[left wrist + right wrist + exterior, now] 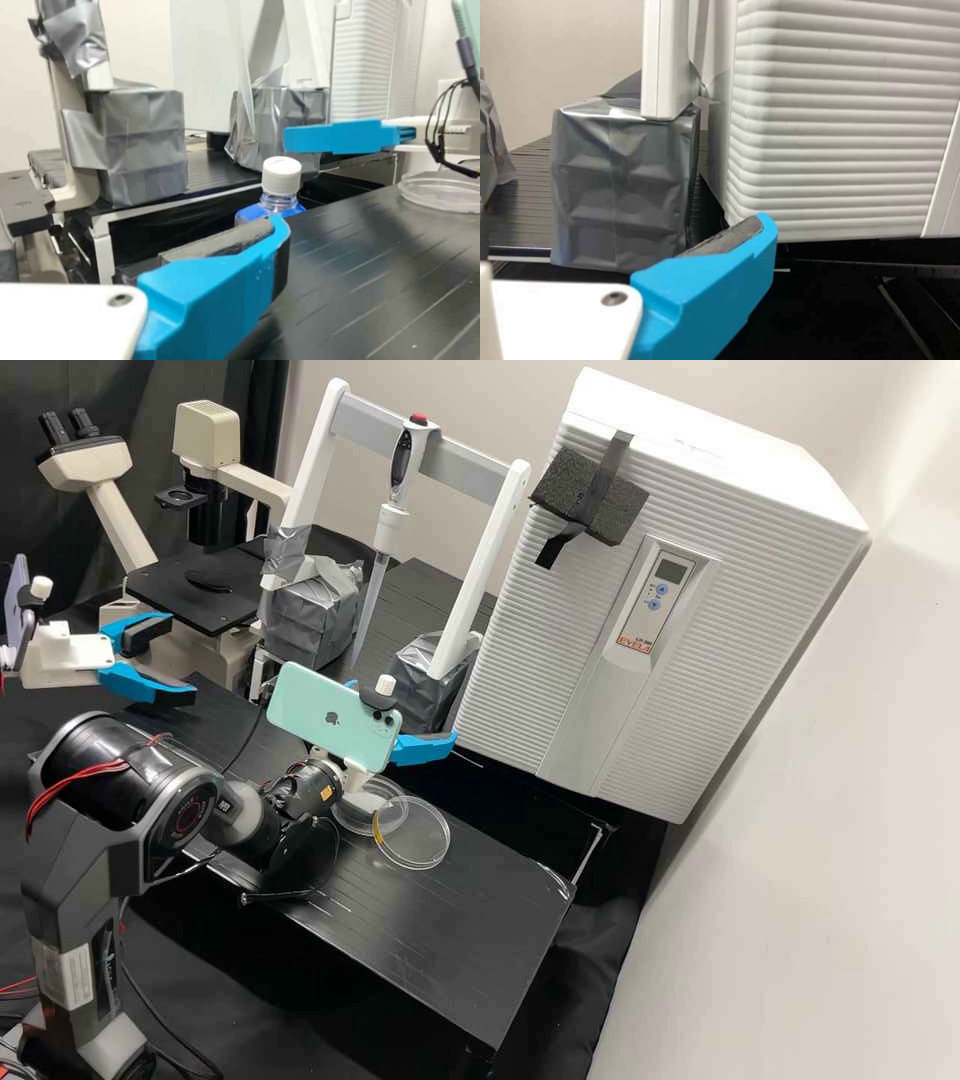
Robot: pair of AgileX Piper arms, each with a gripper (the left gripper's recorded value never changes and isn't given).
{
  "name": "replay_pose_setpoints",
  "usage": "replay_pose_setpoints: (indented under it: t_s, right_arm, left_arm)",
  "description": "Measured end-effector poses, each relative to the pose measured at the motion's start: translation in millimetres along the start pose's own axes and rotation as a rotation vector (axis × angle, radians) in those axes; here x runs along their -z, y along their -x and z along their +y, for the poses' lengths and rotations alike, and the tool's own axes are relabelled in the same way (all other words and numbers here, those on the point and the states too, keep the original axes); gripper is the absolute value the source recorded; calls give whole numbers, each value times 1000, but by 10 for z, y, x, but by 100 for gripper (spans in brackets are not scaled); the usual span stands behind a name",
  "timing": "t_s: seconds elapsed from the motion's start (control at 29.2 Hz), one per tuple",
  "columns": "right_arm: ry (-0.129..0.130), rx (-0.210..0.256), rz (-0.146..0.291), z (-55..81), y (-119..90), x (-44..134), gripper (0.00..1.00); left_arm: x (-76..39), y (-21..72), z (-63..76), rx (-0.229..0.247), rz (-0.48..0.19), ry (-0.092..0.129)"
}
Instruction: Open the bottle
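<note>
A small bottle (279, 196) with a white screw cap (282, 175) and blue contents stands upright on the black bench (390, 262), beyond my left gripper's blue finger (217, 285). My left gripper (183, 660) hangs at the bench's left end, open and holding nothing. My right gripper (410, 720) sits mid-bench under a mint phone (330, 718), open and empty, facing the white machine. Its blue finger (341, 136) shows past the bottle's cap, apart from it. My right gripper's own finger (705, 292) has only the taped block and the white machine beyond it.
A large ribbed white machine (660, 580) stands at the right. A white pipette stand (410, 450) rests on two grey taped blocks (310, 610). Clear petri dishes (410, 832) lie near the right arm. A microscope (190, 490) stands at the back left.
</note>
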Motion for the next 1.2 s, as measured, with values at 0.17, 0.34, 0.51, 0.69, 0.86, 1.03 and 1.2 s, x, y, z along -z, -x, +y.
replay_pose_setpoints:
  t_s: [0.17, 0.34, 0.51, 0.69, 0.86, 1.03, 1.2]
  right_arm:
    - [0, 0, 0, 0, 0, 0, 100]
    - [0, 0, 0, 0, 0, 0, 100]
    - [0, -4, 4, 17, 29, 16, 100]
    - [-3, -51, 43, 161, 164, 132, 100]
    - [-15, -75, 135, 206, 358, 353, 100]
    - [-21, -22, 249, 40, 525, 567, 100]
    - [-8, 56, 273, -148, 604, 605, 100]
  left_arm:
    - [10, -2, -27, 8, 4, 4]
    - [10, -2, -27, 8, 4, 4]
    - [10, -2, -27, 8, 4, 4]
    - [10, -2, -27, 8, 4, 4]
    - [10, -2, -27, 8, 4, 4]
    - [10, -2, -27, 8, 4, 4]
    - [10, -2, -27, 8, 4, 4]
